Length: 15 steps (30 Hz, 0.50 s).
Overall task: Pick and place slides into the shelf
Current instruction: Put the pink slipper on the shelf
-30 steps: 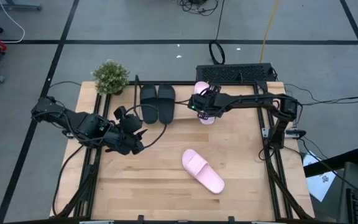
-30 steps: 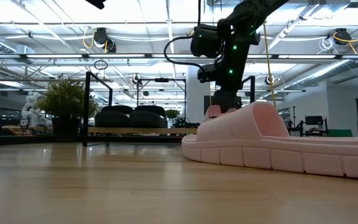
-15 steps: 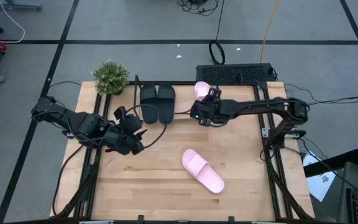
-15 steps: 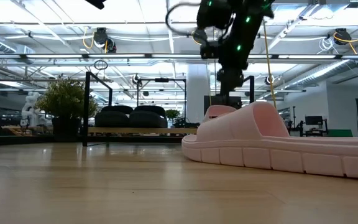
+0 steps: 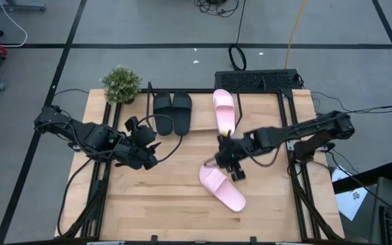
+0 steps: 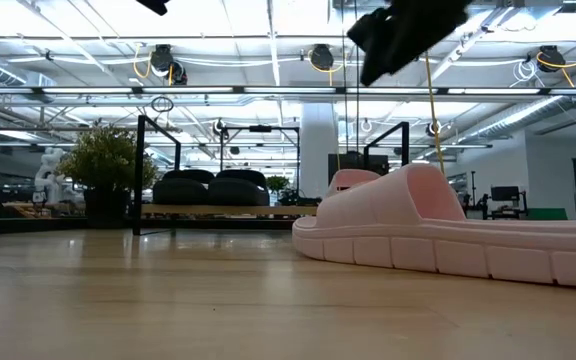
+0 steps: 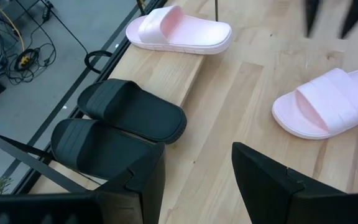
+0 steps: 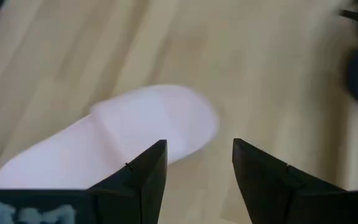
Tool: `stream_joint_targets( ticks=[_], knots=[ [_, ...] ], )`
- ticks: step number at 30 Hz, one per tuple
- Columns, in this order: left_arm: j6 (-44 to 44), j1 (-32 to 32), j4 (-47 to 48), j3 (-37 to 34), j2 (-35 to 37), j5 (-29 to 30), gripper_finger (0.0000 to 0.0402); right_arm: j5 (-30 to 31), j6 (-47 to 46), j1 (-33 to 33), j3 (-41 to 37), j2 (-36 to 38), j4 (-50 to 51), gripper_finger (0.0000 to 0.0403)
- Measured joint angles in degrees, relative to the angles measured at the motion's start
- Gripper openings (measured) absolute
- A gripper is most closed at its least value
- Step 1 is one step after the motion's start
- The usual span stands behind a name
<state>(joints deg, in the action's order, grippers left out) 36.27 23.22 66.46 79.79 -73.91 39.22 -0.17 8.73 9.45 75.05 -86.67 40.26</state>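
The shelf stands along the table's far edge. On its board, the black pair lies side by side on its soles, with one pink slide to its right. The other pink slide lies sole-down on the tabletop, nearer the middle. My right gripper hovers open above that slide's far end, and the slide shows below its fingers. My left gripper waits open at the table's left, facing the black pair.
A small potted plant stands at the far left corner beside the shelf. A dark flat device lies just past the far edge. Bare wood stretches along the near side. Black frame rails run along the table's right.
My right gripper has drawn away from the pink slide on the shelf and swung toward the near edge. It has risen on the way and now hangs over the pink slide on the tabletop. The pink slide on the shelf stays lying on the board.
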Motion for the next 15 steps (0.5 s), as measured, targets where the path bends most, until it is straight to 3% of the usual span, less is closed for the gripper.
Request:
stream_joint_targets(
  ticks=[8, 15],
  knots=[
    [0.7, 0.0, 0.0, 0.0, 0.0, -0.3, 0.0182, 2.7, 4.2, 9.3, 0.0, -3.7, 3.5, 0.0171],
    [1.8, 0.2, -0.1, 0.0, 0.0, -1.1, 0.0182, 5.2, 4.1, 12.6, 0.0, -9.4, 3.2, 0.0171]
  ],
)
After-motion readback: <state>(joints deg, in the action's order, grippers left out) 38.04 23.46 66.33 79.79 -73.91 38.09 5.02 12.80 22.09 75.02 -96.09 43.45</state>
